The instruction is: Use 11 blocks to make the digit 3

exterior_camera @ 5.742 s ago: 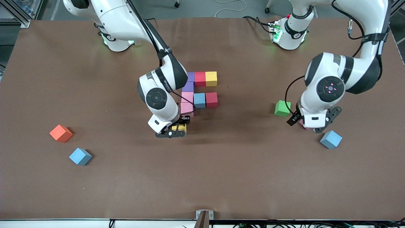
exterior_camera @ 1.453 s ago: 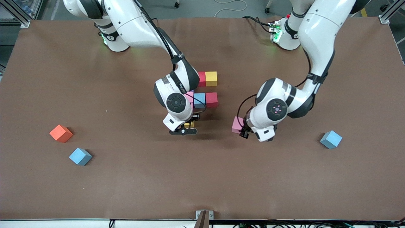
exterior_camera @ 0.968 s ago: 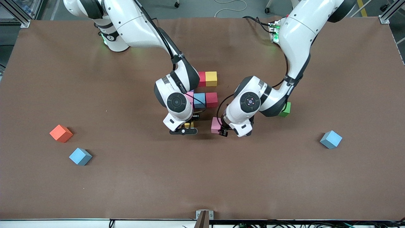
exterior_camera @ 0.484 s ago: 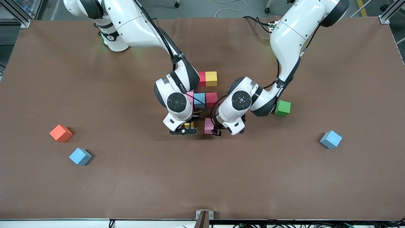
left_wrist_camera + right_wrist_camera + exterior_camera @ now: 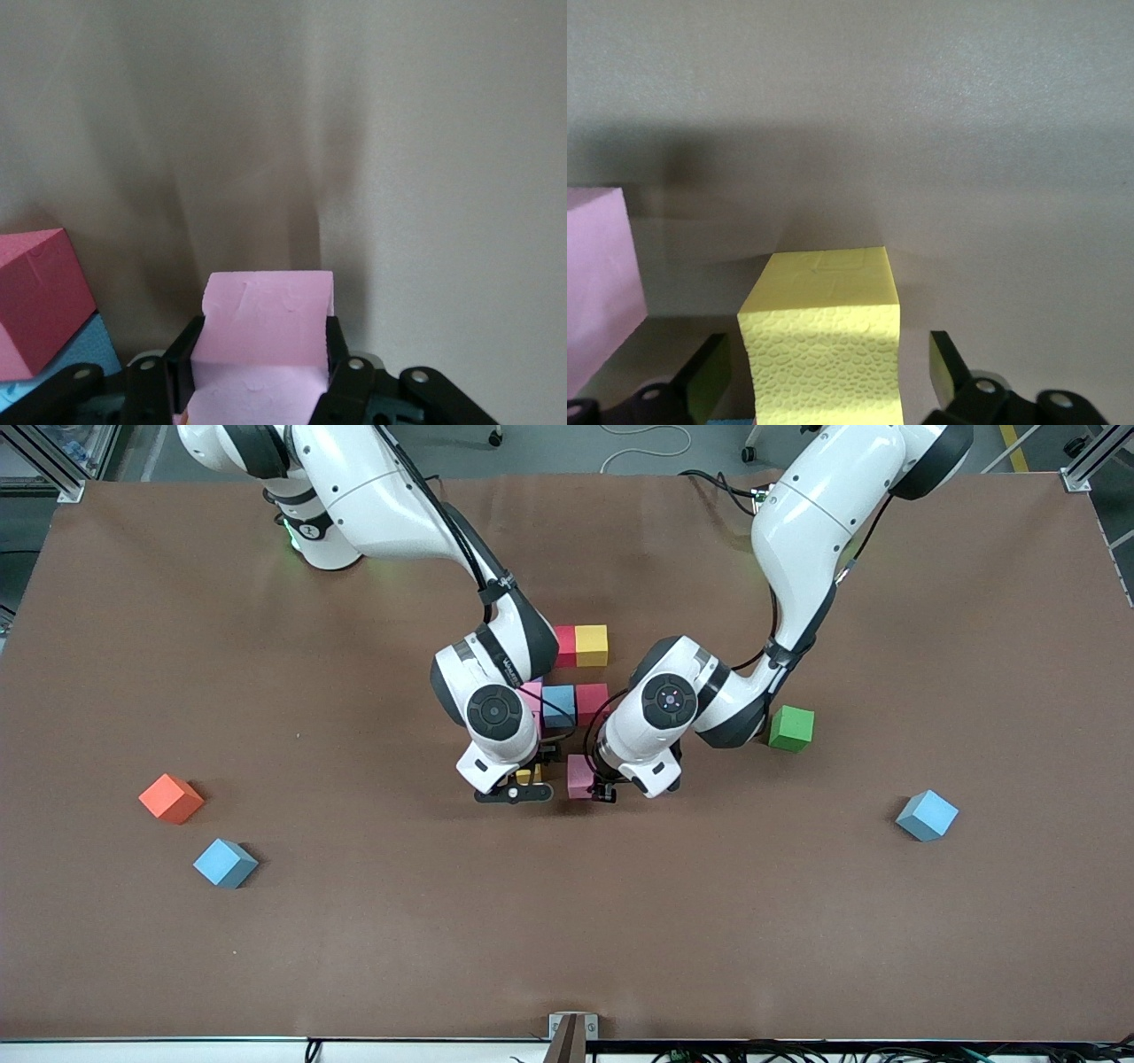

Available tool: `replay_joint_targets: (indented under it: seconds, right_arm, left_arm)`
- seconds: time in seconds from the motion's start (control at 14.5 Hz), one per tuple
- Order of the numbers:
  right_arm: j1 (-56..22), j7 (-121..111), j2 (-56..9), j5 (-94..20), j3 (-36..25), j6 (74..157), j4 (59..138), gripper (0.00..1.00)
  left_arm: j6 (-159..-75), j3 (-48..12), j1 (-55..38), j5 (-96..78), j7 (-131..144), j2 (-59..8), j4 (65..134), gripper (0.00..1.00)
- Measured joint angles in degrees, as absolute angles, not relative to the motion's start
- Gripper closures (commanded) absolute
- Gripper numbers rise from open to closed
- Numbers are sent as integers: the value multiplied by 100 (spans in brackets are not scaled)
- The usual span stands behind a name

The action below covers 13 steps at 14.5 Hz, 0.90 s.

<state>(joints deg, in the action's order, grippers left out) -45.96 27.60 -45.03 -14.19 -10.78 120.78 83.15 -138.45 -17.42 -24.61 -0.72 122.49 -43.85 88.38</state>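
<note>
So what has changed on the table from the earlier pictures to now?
The left pincer, shut on a pink block, carried it from the left arm's end of the table to beside the yellow block. The right pincer let that yellow block go. The green block and orange cube stayed.

The left gripper (image 5: 592, 788) holds a pink cube (image 5: 579, 776) just beside the yellow cube (image 5: 530, 774) under the right gripper (image 5: 516, 789). A green cube (image 5: 790, 728) sits toward the left arm's end.
</note>
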Motion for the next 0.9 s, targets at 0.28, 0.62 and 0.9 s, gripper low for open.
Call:
replay_joint_targets:
  seconds: [0.28, 0.62, 0.9]
  right_arm:
    - [-4598, 2760, -4504, -1419, -1077, 12085, 8304, 0]
    - [-4594, 2760, -4501, -1419, -1098, 12085, 8206, 0]
    - [-4521, 2760, -4359, -1419, -1208, 12074, 8118, 0]
  left_arm:
    - [-13840, -1732, -2461, -72, 12316, -4385, 8841, 82]
    - [-13839, -1739, -2615, -72, 12757, -4385, 8846, 82]
    - [-13888, -1735, -2692, -72, 12987, -4387, 8853, 82]
